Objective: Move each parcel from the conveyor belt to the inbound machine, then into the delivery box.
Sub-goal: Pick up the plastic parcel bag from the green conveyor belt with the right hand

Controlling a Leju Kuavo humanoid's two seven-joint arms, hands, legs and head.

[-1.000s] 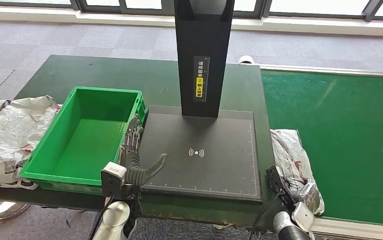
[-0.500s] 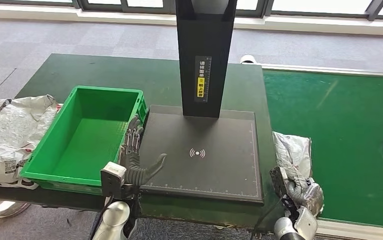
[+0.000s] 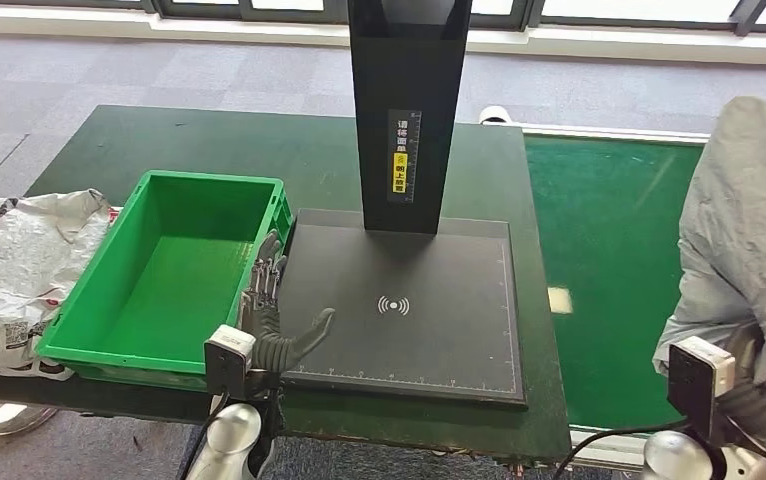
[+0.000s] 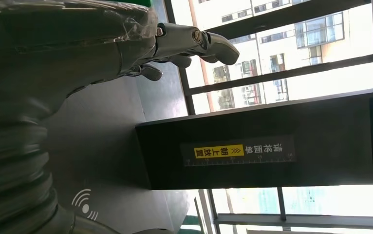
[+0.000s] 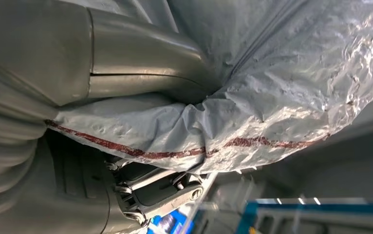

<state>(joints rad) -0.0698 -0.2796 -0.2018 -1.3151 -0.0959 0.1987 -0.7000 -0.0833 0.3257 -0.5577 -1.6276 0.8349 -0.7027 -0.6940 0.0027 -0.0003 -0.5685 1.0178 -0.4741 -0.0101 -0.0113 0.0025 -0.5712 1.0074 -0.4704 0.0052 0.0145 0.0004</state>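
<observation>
The crumpled grey plastic mailer parcel [image 3: 749, 220] hung at the right edge of the frame, lifted above the green conveyor belt [image 3: 609, 240] and gripped from below by the right hand [image 3: 759, 405]; the right wrist view showed the thumb and darker fingers [image 5: 150, 192] closed on its red-striped fold [image 5: 233, 126]. The step in hand looked like the carry from belt to the flat black inbound machine [image 3: 404, 300] at centre frame. The next move probably called for swinging the parcel leftward and laying it on the pad near the wireless mark [image 3: 393, 305], clear of the black upright column [image 3: 409, 110]. At lower left the left hand [image 3: 269, 315] hovered over the pad's left edge, fingers spread and empty, beside the green plastic delivery box [image 3: 89, 300].
</observation>
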